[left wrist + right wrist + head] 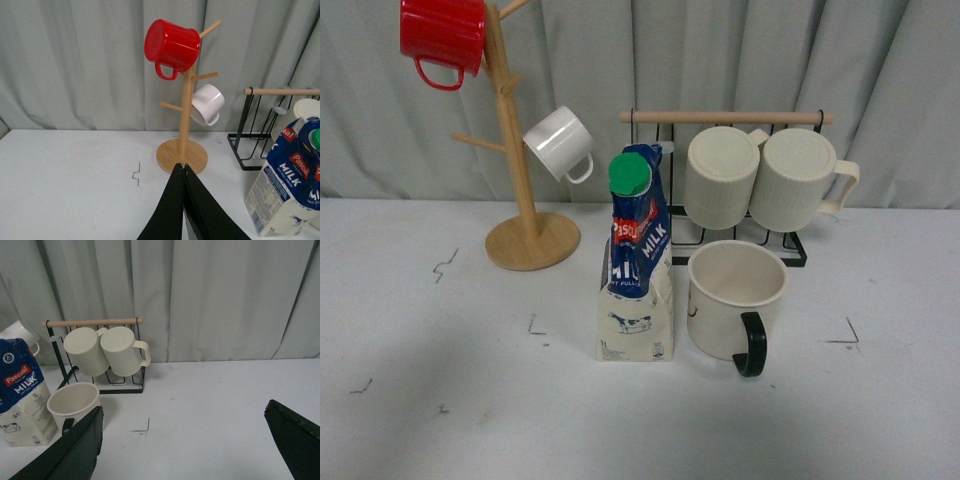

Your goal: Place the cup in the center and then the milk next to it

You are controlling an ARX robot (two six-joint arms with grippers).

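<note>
The cup (74, 401) stands upright on the desk (210, 400) just beyond the right pincer (182, 440), milk (22, 392) beside it; that pincer gapes wide, empty. The left pincer (184, 172) is pressed closed, holding nothing.

Only the finger ends of the robot showed up. The left gripper (184, 167) had two matte black fingers, flat and wedge-shaped, tapering to a thin tip with a sliver of white between them lower down. The right gripper (182, 425) had the same dark, plain blades, slightly greenish-black, no markings visible.
</note>
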